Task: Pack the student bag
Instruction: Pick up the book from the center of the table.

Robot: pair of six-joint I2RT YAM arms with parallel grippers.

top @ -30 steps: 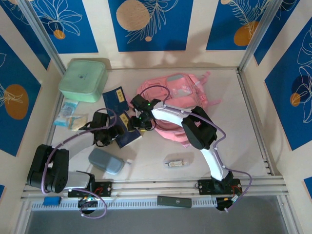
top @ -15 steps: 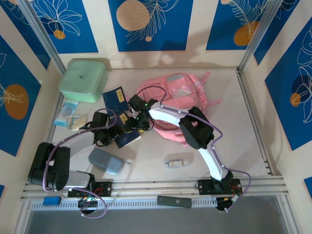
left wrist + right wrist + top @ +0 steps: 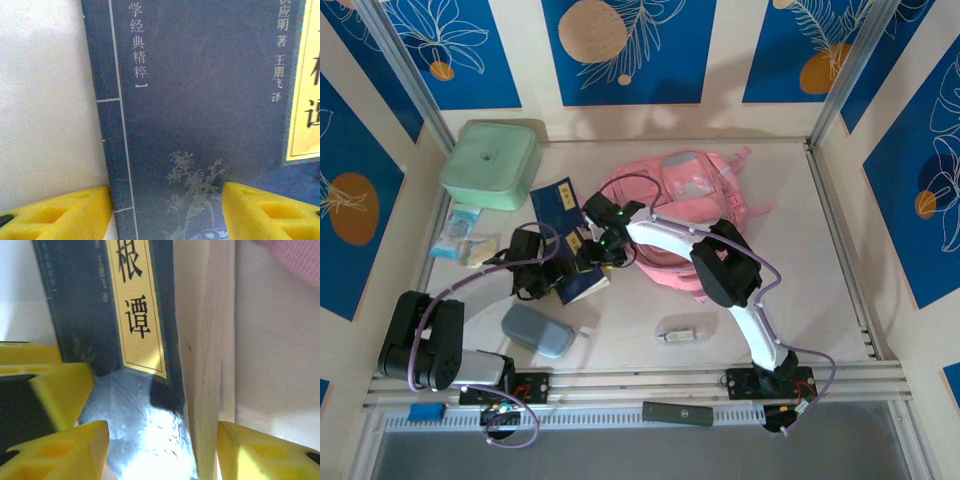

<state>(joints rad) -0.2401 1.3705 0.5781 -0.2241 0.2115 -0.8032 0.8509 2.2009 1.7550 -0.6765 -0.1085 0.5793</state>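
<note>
One student bag (image 3: 718, 196), blue book (image 3: 584, 287) lying outside

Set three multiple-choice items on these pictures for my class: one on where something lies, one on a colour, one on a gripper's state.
1. In the top view, where is the mint-green box relative to the student bag?
A) to its left
B) to its right
C) on top of it

2. What colour is the cover of the book under the left gripper?
A) red
B) dark blue
C) white

3. The left gripper's jaws are
A) shut on a pouch
B) open over the book
C) shut on a strap

Key:
1 A, the box sits near the far left corner.
2 B, the left wrist view shows dark blue.
3 B, the yellow fingers stand wide apart.
</note>
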